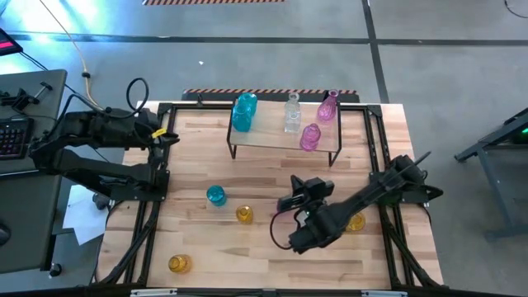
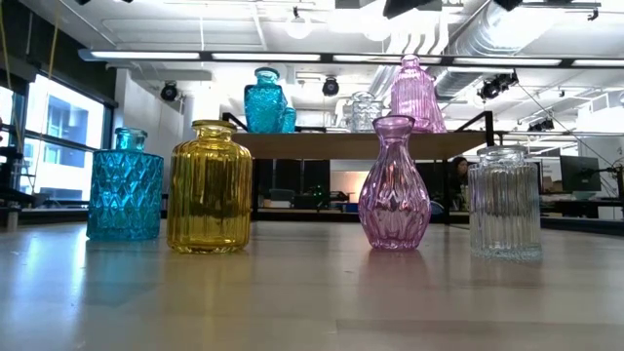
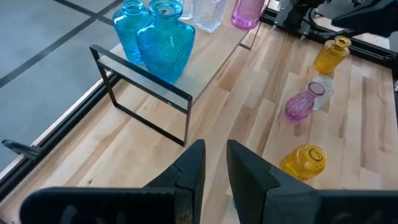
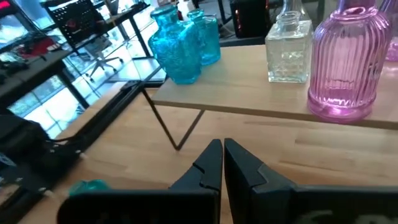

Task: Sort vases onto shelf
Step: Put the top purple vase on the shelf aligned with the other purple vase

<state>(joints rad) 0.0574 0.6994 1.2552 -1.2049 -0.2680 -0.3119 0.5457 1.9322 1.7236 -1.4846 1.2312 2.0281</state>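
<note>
The shelf [image 1: 272, 139] stands at the table's far middle and carries two teal vases [image 4: 180, 43], two clear ones [image 4: 287, 50] and two pink ones [image 1: 327, 106] [image 4: 345, 62]. A teal vase [image 1: 215, 195] and yellow vases [image 1: 244, 214] [image 1: 179, 264] [image 1: 355, 221] stand loose on the table. A pink vase [image 3: 298, 106] and a clear one [image 3: 320, 90] also stand there, mostly under my right arm in the high view. My right gripper [image 4: 222, 158] is shut and empty, near the shelf's front, pointing at it. My left gripper [image 3: 214, 165] waits at the table's left edge, slightly open and empty.
Black frame rails [image 1: 157, 177] run along the table's left, right and far sides. The shelf's thin black legs [image 3: 186, 121] stand on the board. Bare wood lies between the shelf and the loose vases. A desk with a keyboard [image 1: 12, 136] stands left of the table.
</note>
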